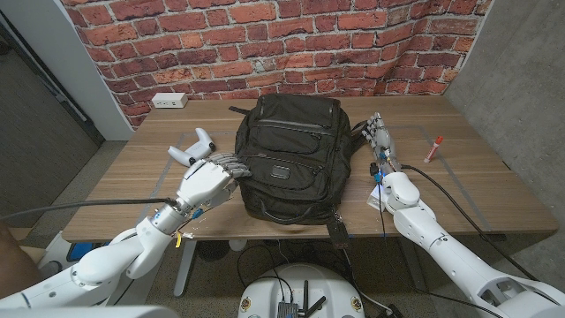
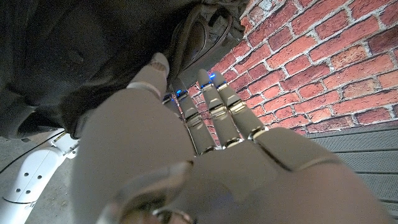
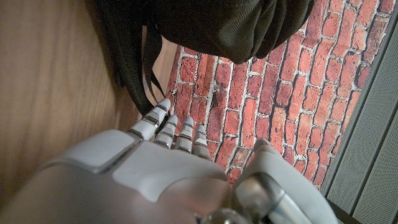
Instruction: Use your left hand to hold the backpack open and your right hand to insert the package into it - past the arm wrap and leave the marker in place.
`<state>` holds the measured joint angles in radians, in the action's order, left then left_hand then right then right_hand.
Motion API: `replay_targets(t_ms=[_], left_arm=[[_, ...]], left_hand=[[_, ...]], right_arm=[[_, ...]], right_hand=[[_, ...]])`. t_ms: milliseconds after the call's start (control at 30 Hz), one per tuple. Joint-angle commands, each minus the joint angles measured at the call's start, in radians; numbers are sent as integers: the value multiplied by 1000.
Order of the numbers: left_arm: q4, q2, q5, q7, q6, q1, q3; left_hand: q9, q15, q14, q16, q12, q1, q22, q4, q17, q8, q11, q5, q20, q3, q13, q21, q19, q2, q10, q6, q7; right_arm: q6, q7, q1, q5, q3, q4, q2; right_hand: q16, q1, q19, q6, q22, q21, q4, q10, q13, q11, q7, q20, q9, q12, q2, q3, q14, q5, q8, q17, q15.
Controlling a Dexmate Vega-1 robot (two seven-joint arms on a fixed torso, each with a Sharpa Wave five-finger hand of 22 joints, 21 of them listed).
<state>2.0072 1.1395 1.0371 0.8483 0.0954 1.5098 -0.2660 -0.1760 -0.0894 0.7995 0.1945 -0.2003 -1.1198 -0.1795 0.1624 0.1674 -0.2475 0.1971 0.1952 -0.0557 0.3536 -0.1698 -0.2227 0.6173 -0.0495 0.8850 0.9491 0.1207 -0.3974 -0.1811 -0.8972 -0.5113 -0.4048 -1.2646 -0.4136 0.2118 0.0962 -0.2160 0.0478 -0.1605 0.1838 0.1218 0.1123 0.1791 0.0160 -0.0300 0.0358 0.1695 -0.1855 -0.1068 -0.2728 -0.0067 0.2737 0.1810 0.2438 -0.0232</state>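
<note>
We see the black backpack (image 1: 290, 159) lying in the middle of the wooden table (image 1: 477, 190), zipped up as far as the head view shows. No opening is visible.

Left hand (image 1: 208, 184): fingertips at the backpack's left side, touching or nearly so. Fingers (image 2: 214, 102) lie close together and extended; nothing is pinched.

Right hand (image 1: 380, 140): just beside the backpack's right side, near a dangling strap (image 3: 134, 68). It stands upright, fingers loosely together, holding nothing.

White arm wrap (image 1: 194, 147) lies to the left, behind the left hand. Red marker (image 1: 433, 148) lies well to the right, untouched.

We cannot pick out the package anywhere.

Our judgement: early stage. The bag is not yet opened and nothing has gone in. Opening, fetching and inserting all remain.
</note>
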Motion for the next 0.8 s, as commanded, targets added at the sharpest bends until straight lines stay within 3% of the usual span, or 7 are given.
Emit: replay_targets(t_ms=[33, 433, 800], left_arm=[[36, 36, -24, -2, 41, 1, -3], [52, 18, -33, -19, 63, -24, -15], [62, -2, -84, -42, 59, -41, -2]], left_hand=[[-4, -145, 35, -5, -3, 14, -2, -9, 3, 2, 3, -5, -150, 6, -6, -8, 21, -22, 37, 39, 0], [-11, -148, 171, -1, -7, 58, -5, 2, 6, -4, 5, -10, -150, 30, -11, -24, 92, -49, 186, 143, -7], [-15, -150, 242, 5, -6, 69, -7, 7, 9, -12, 4, -12, -151, 40, -12, -32, 123, -49, 241, 177, -13]], right_arm=[[3, 14, -6, -9, 3, -5, -9], [19, 21, -2, -8, 2, -7, -22], [26, 12, -13, -3, 5, -33, -34]], right_hand=[[5, -11, -9, 0, -6, 3, 2, 10, 3, 3, 1, 26, 4, -4, -26, -9, 0, -2, 4, 4, -8], [5, -12, -8, 0, -6, 3, 0, 8, 3, 3, 2, 27, 4, -4, -25, -13, 1, -2, 4, 4, -9], [5, -13, -8, -1, -6, 3, 0, 9, 3, 3, 1, 27, 4, -4, -24, -15, 1, -3, 4, 4, -8]])
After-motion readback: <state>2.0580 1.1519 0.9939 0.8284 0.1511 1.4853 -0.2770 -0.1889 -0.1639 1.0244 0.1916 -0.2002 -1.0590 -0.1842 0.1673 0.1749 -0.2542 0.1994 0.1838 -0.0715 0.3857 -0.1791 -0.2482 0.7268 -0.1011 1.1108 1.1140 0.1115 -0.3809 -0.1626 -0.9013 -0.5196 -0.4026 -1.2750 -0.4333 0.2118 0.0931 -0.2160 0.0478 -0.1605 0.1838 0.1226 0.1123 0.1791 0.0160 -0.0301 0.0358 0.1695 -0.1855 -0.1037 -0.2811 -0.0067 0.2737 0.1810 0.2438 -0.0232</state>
